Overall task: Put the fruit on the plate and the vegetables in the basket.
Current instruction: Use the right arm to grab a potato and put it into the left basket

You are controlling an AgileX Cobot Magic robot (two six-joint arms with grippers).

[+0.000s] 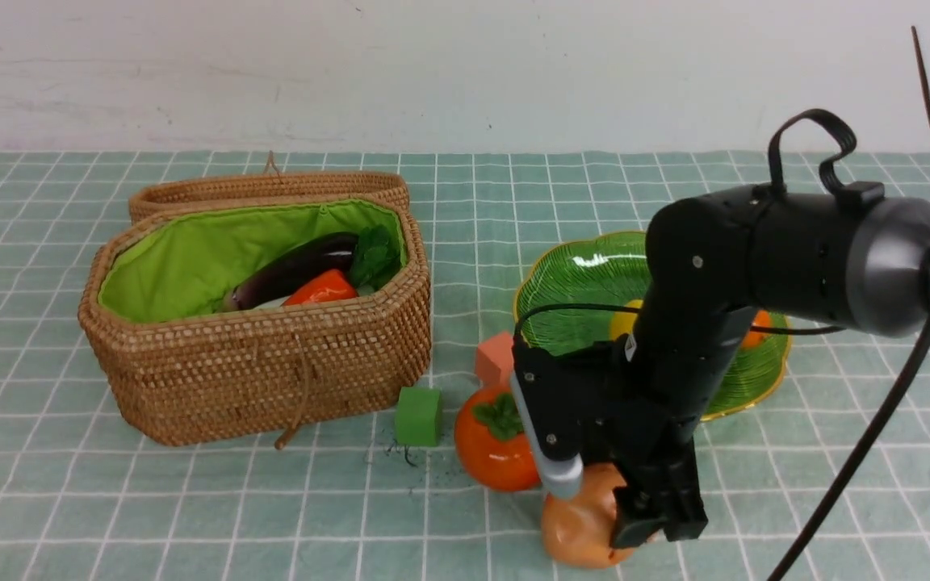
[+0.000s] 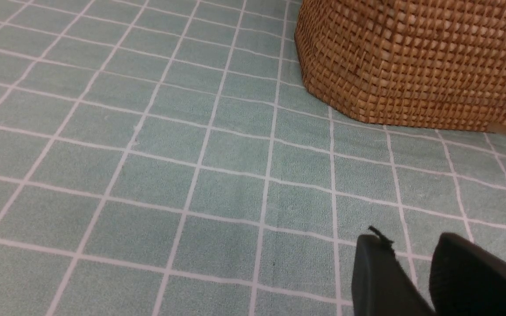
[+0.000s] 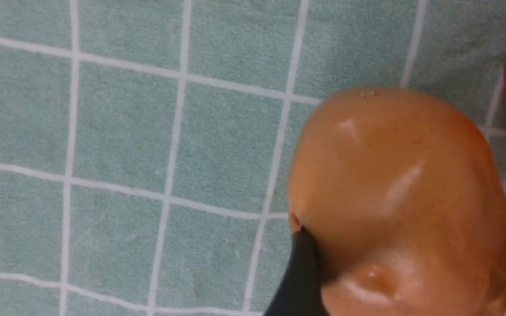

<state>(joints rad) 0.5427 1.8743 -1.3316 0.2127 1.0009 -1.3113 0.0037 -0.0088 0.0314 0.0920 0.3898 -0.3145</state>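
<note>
Basket (image 1: 271, 363) holds eggplant (image 1: 295, 270) and red pepper; plate (image 1: 570, 298) holds lemon (image 1: 625, 320).

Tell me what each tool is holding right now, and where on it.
The right tool is closed across the potato's wide middle, one finger on each side. The left tool holds nothing.

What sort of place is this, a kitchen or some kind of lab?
Probably a lab test table, not a kitchen: a checked cloth against a bare wall, glossy toy produce in a wicker basket, and a cabled robot arm.
</note>
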